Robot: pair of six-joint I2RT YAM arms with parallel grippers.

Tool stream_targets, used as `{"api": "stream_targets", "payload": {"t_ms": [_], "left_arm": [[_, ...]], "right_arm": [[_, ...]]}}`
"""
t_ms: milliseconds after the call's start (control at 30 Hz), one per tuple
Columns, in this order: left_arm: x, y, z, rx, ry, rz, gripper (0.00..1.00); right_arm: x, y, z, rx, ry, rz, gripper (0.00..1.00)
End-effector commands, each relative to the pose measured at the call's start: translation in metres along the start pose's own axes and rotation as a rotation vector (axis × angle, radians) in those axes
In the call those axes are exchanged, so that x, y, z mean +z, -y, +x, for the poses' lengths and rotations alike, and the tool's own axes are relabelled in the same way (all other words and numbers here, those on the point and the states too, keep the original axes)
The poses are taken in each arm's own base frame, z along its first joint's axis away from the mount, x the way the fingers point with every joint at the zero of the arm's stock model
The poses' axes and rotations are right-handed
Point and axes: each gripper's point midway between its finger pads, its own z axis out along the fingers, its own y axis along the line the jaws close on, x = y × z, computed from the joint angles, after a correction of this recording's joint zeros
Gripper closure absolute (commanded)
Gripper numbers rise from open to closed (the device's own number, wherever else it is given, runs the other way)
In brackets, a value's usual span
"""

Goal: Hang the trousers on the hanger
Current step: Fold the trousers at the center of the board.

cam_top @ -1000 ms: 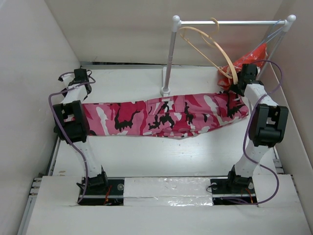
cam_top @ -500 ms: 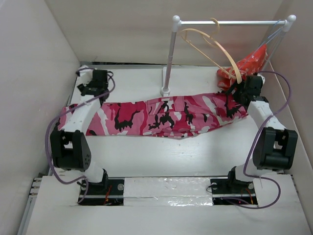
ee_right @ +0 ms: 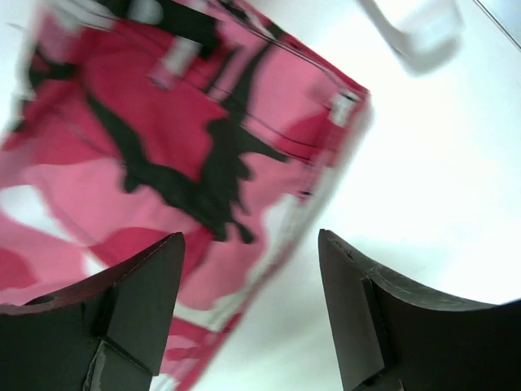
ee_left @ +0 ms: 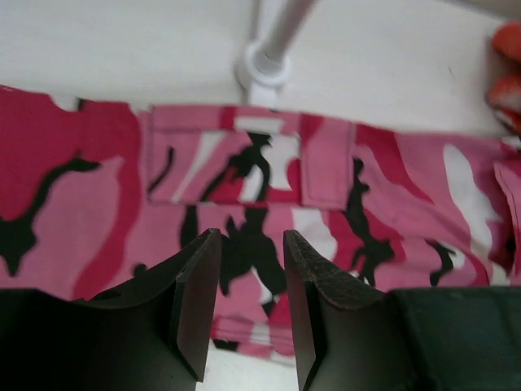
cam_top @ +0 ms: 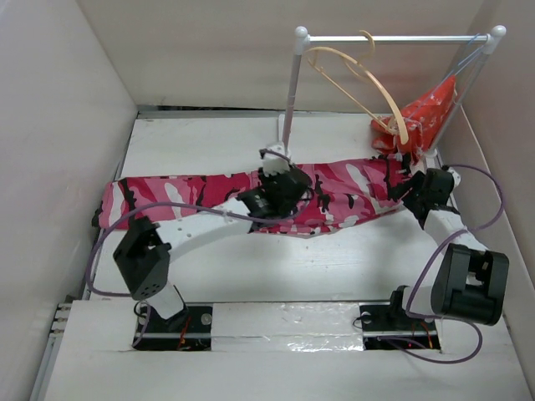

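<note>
The left gripper (ee_left: 244,248) hangs over the middle of the trousers (ee_left: 98,187), jaws narrowly apart and empty. The right gripper (ee_right: 251,244) gapes wide, with the trousers' end at its 10 o'clock.

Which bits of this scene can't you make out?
Top view: the left gripper hides the middle of the trousers.
Right wrist view: the trousers are blurred; stitching unreadable.
Left wrist view: the top edge cuts off the rail post.
Top view: the red-orange cloth is bunched; its shape unclear.
</note>
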Motion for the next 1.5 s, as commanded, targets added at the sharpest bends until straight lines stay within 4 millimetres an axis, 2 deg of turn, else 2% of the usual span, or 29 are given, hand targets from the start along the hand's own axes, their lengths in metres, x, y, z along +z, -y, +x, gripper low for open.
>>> {"api": "stream_targets", "payload": {"t_ms": [0,100,167,233,267,300,333,367,400,467,567,600,767,800,833,900,967,1067,1100,1133,1167,1333,1367,1400,1467], "left_arm": [[-0.011,0.036,0.023,-0.005,0.052,0.014,0.67],[-0.029,0.055,0.048,0.044,0.063,0.04,0.67],[-0.037,0.059,0.057,0.061,0.071,0.055,0.67],[-0.042,0.061,0.056,0.042,0.078,0.075,0.67],[-0.041,0.054,0.065,0.059,0.063,0.08,0.67],[-0.045,0.058,0.058,0.015,0.078,0.112,0.67],[-0.046,0.056,0.058,0.011,0.082,0.123,0.67],[-0.044,0.046,0.067,0.031,0.073,0.12,0.67],[-0.041,0.044,0.056,-0.008,0.091,0.126,0.67],[-0.035,0.032,0.061,-0.006,0.075,0.117,0.67],[-0.029,0.017,0.057,-0.022,0.081,0.102,0.67],[-0.03,0.016,0.053,-0.032,0.09,0.108,0.67],[-0.032,0.008,0.048,-0.056,0.106,0.109,0.66],[-0.032,0.006,0.049,-0.056,0.105,0.111,0.66],[-0.033,0.005,0.048,-0.058,0.105,0.112,0.66],[-0.035,0.004,0.048,-0.063,0.104,0.116,0.66],[-0.037,0.002,0.05,-0.064,0.095,0.127,0.66],[-0.041,0.003,0.048,-0.074,0.092,0.158,0.66],[-0.041,0.0,0.049,-0.07,0.09,0.156,0.66],[-0.041,-0.002,0.051,-0.066,0.088,0.153,0.65],[-0.041,-0.005,0.053,-0.06,0.084,0.149,0.66],[-0.044,-0.012,0.055,-0.068,0.087,0.157,0.65],[-0.043,-0.012,0.056,-0.066,0.084,0.16,0.65],[-0.042,-0.012,0.059,-0.06,0.082,0.159,0.65],[-0.042,-0.01,0.066,-0.041,0.074,0.165,0.65]], "right_arm": [[0.014,0.006,0.003,0.022,0.032,-0.006,0.28],[0.028,0.016,0.016,0.031,-0.013,0.013,0.26],[0.031,0.013,0.011,0.032,-0.004,0.006,0.26],[0.036,0.01,0.008,0.023,-0.018,0.01,0.28],[0.038,0.011,0.008,0.016,-0.03,0.019,0.42],[0.04,0.011,0.006,0.01,-0.035,0.03,0.49],[0.041,0.011,0.01,0.003,-0.055,0.04,0.52],[0.042,0.009,0.006,0.003,-0.048,0.036,0.62],[0.041,0.01,0.006,0.006,-0.045,0.043,0.84],[0.037,0.014,0.008,0.012,-0.038,0.055,0.95],[0.024,0.016,0.005,0.014,-0.005,0.051,0.97],[0.018,0.025,0.018,0.013,-0.037,0.077,0.97],[-0.014,0.051,0.033,0.01,-0.006,0.1,0.97],[-0.026,0.049,0.027,0.01,0.035,0.078,0.96],[-0.033,0.06,0.041,0.009,0.011,0.101,0.96],[-0.045,0.066,0.044,0.01,0.031,0.097,0.95],[-0.06,0.072,0.046,0.023,0.076,0.089,0.92],[-0.072,0.084,0.042,0.031,0.147,0.104,0.5],[-0.074,0.088,0.04,0.046,0.157,0.109,0.21],[-0.074,0.085,0.039,0.051,0.153,0.09,0.08],[-0.073,0.087,0.037,0.053,0.143,0.102,0.0],[-0.057,0.101,0.031,0.058,0.081,0.138,0.0],[-0.05,0.099,0.023,0.061,0.103,0.11,0.0],[-0.039,0.1,0.033,0.067,0.05,0.093,0.0],[-0.03,0.095,0.031,0.086,0.012,0.043,0.0]]}}
